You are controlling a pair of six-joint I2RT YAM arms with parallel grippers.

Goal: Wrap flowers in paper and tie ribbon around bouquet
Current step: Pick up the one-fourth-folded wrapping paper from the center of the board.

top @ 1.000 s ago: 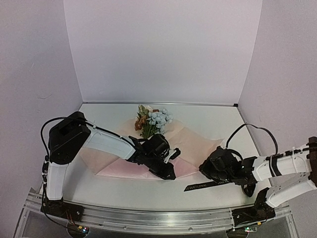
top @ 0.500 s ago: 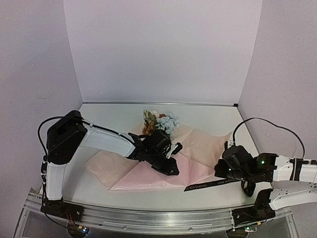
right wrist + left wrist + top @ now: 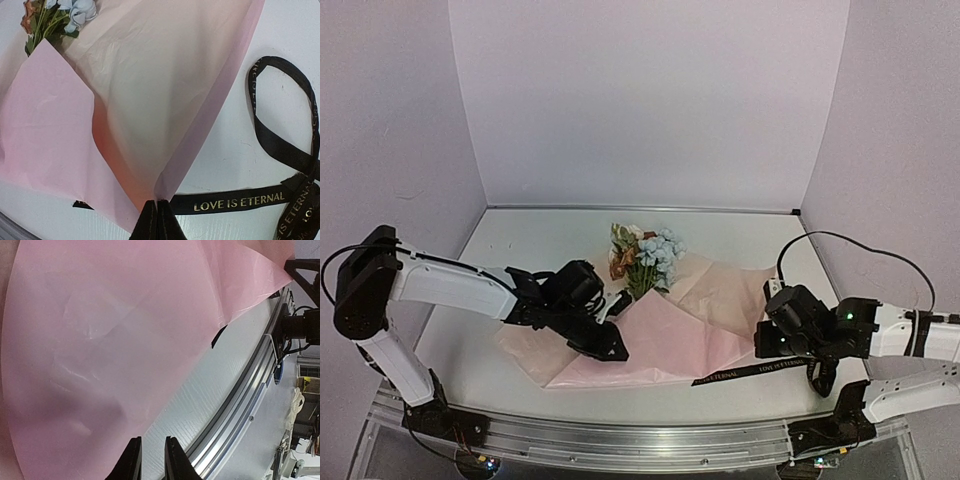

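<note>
Flowers [image 3: 645,258]: a small bunch with blue, cream and orange-brown heads. It lies mid-width toward the far edge of the table [image 3: 520,240], stems hidden under the paper. Paper [image 3: 665,340]: a pale pink sheet reaching from the blooms to the near edge. One flap lies folded across the stems and the right-hand flap stands raised. Right tool [image 3: 157,214]: clenched, tips together on the pointed corner of that raised flap, apparently pinching it. Left tool [image 3: 150,462]: jaws slightly parted, nothing between them, low over the sheet's near-left part; contact cannot be told. Ribbon [image 3: 235,203]: black with gold lettering, loose by the near right edge, one end running under the sheet, ungripped. Step in hand, as judged: wrapping, second fold. The next move calls for carrying the held flap leftward over the first fold, stems enclosed, before the ribbon.
</note>
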